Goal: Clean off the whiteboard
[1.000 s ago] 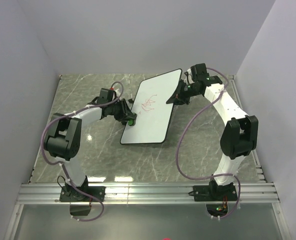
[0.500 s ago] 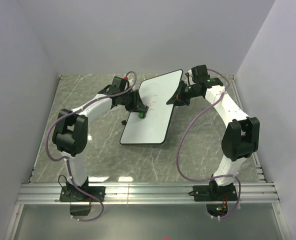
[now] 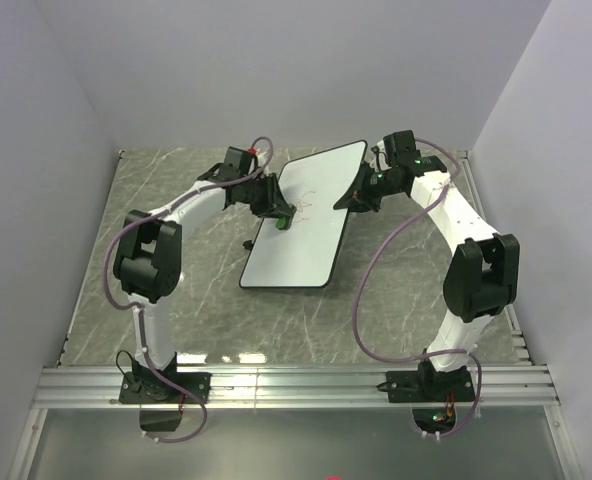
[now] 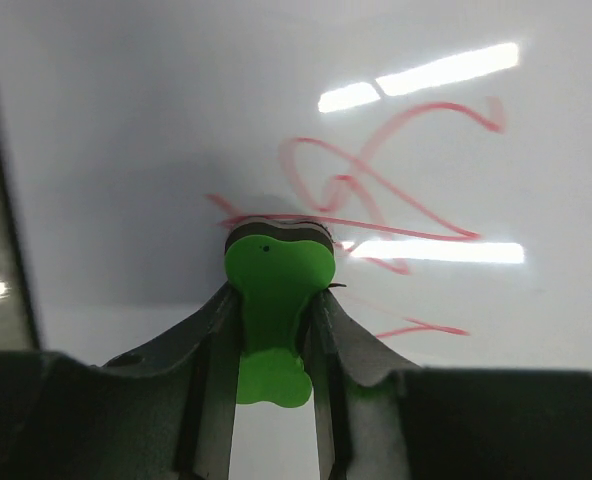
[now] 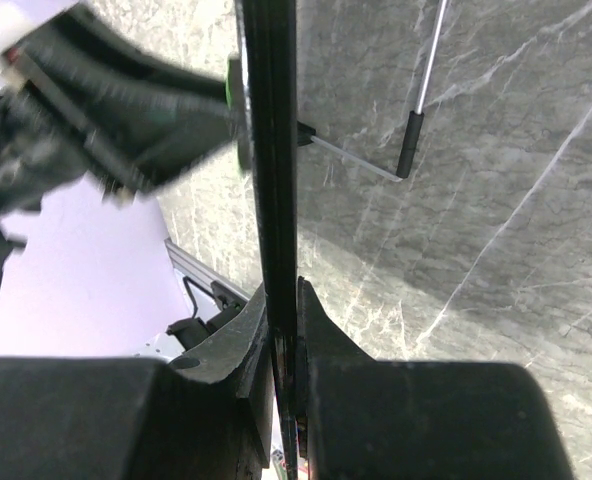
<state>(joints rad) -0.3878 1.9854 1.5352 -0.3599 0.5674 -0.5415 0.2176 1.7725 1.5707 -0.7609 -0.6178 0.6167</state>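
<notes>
A: Logging the station state. The large flat white rectangular whiteboard with the thin black rim (image 3: 311, 225) is sitting at the far middle of the grey marbled tabletop (image 3: 196, 290), between the two arms.

B: What is the right gripper (image 5: 284, 315) doing?

A: It is pinching the board's right edge, with both jaws closed down on the rim. Its wrist view is showing the board edge-on. The board is looking tilted up on that side, though I cannot tell how its near edge is resting.

B: And the left gripper (image 4: 276, 310)?

A: It is clamping the small green eraser block (image 4: 276, 275). The dark felt face is pressing on the board at the lower left fringe of the red marker scribbles (image 4: 361, 180).

B: Which step is that?

A: I am judging it as wiping under way, and early. In the left wrist view the red loops are reading mostly intact, lying right of the pad and beyond it.

B: What is the next move calling for?

A: I am expecting a sweep across the loops, with the felt flat and the pressure steady. The right arm would be bracing the board against sliding. Several overlapping passes are probably going to be needed.
</notes>
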